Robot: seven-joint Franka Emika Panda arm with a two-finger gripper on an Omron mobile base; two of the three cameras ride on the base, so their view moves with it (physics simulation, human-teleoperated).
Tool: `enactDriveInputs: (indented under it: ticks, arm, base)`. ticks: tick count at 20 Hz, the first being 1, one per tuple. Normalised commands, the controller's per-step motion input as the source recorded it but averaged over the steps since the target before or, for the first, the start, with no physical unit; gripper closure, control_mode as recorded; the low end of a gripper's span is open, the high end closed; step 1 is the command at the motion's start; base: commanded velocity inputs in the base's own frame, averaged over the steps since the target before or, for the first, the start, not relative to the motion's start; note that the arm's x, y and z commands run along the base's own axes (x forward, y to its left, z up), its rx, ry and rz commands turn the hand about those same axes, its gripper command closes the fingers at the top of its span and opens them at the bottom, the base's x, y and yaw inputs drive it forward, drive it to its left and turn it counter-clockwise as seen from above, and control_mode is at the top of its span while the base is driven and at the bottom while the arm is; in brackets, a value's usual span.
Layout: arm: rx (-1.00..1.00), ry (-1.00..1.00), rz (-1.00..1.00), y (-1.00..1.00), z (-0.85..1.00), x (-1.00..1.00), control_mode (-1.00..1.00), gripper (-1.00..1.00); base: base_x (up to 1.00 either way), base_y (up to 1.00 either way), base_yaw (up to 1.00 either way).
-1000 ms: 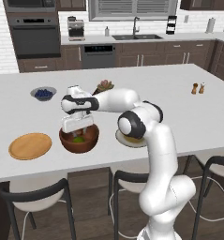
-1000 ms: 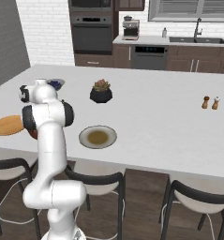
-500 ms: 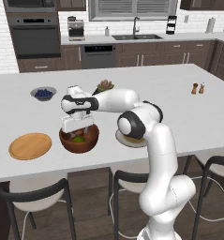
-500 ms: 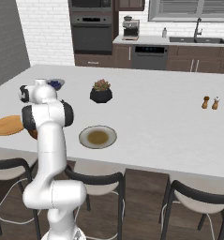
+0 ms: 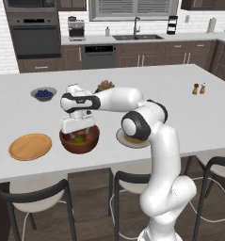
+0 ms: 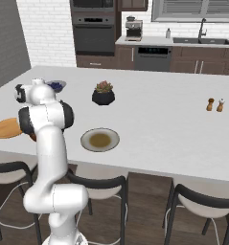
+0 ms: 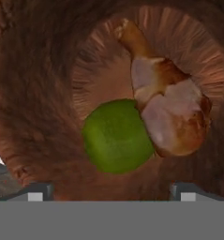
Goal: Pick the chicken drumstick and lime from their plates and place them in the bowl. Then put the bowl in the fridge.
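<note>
**Ana:** Hand view first: the two dark fingers (image 7: pixel 112 190) show only as small tips at the bottom, set wide apart with nothing between them, so the grasp is open and empty.

**Ben:** And just beyond them?

**Ana:** The lime (image 7: pixel 117 136), round and matte green with a faintly pebbled skin. It lies on the floor of the bowl (image 7: pixel 33 93) and touches the chicken drumstick (image 7: pixel 167 112), whose thick rounded end is glossy brown with pale patches and tapers to a thin bone end pointing away. The bowl is reddish-brown wood, with fine grain radiating from its flat round bottom up the deep walls.

**Ben:** From the base cameras?

**Ana:** In the left base view the white hand hangs right over the bowl (image 5: pixel 79 139), which stands on the smooth pale grey tabletop (image 5: pixel 180 117). A flat orange-tan wooden plate (image 5: pixel 30 146) lies near it on one side. On the other side, partly behind the arm, is a pale grey plate (image 6: pixel 100 139) with an olive centre, plainer in the right base view.

**Ben:** Any writing or labels?

**Ana:** None that I can read. Farther back stand a small grey-blue berry bowl (image 5: pixel 44 93), a black succulent pot (image 6: pixel 103 97), and two little shakers (image 6: pixel 215 105) well apart to the side
</note>
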Motion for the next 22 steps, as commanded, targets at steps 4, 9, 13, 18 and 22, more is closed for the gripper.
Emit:
enactDriveInputs:
  ticks: [4,9,13,18,22]
  arm:
    - [0.07,0.00,-0.35,-0.61,0.34,-0.67,-1.00,-1.00]
    - [0.01,-0.01,-0.27,-0.89,0.06,-0.06,-1.00,-1.00]
    - [-0.01,-0.09,-0.05,-0.46,0.00,0.04,-1.00,-1.00]
    - [-0.01,-0.13,-0.06,0.00,0.00,0.41,-1.00,-1.00]
    - [0.00,-0.05,-0.05,0.00,0.00,0.83,-1.00,-1.00]
  base:
    - [0.00,0.00,0.00]
    - [0.00,0.00,0.00]
    - [0.00,0.00,0.00]
    - [0.00,0.00,0.00]
    - [0.00,0.00,0.00]
